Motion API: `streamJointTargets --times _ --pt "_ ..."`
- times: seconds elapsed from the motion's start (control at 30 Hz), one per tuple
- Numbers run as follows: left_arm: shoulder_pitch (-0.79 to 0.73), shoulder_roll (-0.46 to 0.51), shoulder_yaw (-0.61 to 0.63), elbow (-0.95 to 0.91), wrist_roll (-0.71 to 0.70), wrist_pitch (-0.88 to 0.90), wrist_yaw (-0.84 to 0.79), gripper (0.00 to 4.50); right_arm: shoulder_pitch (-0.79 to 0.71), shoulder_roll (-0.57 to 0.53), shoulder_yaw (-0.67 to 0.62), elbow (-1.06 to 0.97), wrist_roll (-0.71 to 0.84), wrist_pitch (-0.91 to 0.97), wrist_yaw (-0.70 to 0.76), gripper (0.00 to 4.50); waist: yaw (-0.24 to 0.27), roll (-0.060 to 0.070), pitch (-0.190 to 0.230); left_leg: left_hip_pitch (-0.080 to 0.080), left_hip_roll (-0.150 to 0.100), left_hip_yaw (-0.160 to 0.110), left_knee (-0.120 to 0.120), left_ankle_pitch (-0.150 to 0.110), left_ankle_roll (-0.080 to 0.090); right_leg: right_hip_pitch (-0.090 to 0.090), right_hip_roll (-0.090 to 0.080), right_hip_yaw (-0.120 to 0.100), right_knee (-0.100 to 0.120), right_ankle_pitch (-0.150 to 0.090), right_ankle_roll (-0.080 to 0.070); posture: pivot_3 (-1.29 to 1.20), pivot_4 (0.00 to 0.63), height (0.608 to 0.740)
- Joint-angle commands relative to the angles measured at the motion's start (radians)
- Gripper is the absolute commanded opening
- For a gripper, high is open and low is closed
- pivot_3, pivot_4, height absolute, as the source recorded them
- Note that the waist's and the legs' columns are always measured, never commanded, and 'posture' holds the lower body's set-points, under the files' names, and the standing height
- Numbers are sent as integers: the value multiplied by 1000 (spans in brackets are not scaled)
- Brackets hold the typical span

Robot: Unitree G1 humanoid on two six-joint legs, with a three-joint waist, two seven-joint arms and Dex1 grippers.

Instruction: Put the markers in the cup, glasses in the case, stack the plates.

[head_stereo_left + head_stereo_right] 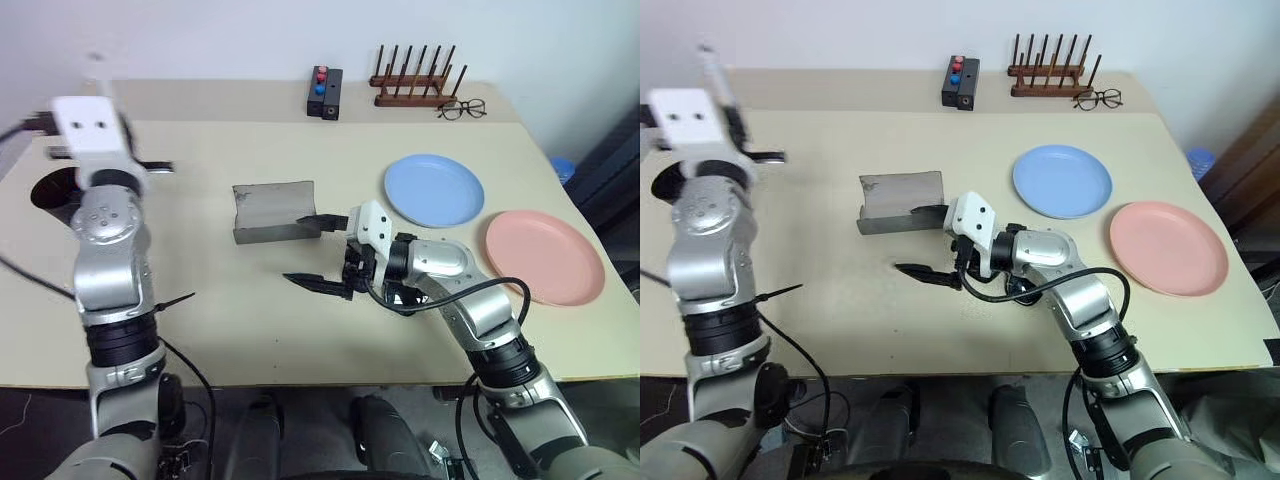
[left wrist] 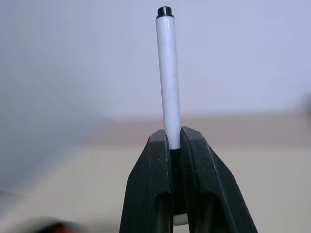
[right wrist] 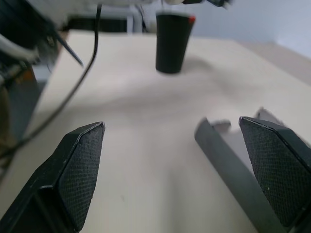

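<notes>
Cup (image 3: 171, 41) stands upright at the table's (image 1: 300, 330) left edge, under the raised left gripper (image 2: 174, 145). That gripper pinches the white marker (image 2: 168, 77), long axis across the fingers. Right gripper (image 1: 318, 252) spread, empty, beside the open case (image 1: 272, 212).

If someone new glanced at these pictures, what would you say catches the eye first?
Probably the left gripper raised high at the table's left side, its jaws shut on the white marker. Next, the right gripper with jaws wide open beside the open grey case at the table's middle. Then the blue plate and pink plate, apart on the right.
</notes>
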Motion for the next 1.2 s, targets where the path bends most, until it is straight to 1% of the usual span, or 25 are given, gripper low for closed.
streamJointTargets --times 0.03,0.23,0.43,0.6,0.93,1.2 --pt "24 34 68 0 73 -114 114 70 -34 40 -45 -51 76 20 -12 4500 3 0 0 0 0 0 0 0 0 0 0 0 0 0 0 0 150 738" --pt "91 40 116 71 52 -233 140 70 -61 73 -79 -48 140 59 -30 4500 7 -1 0 0 0 0 2 0 0 1 0 0 0 0 -1 0 150 738" --pt "141 40 148 156 22 -305 148 70 -49 68 -65 -59 141 65 -29 4500 4 -1 0 0 0 0 1 0 0 0 0 0 0 0 -1 0 150 738" --pt "151 39 145 229 -17 -353 134 70 -44 65 -55 -63 134 65 -27 4500 3 -1 0 0 0 0 1 0 0 0 0 0 0 0 -1 0 150 738" --pt "155 56 142 329 -35 -413 133 70 -38 61 -52 -68 130 64 -29 4500 4 -1 0 0 0 0 1 0 0 0 0 0 0 0 -1 0 150 738" --pt "145 56 138 349 -49 -420 133 70 -34 59 -52 -72 132 68 -34 4500 3 -1 0 0 0 0 1 0 0 0 0 0 0 0 -1 0 150 738"
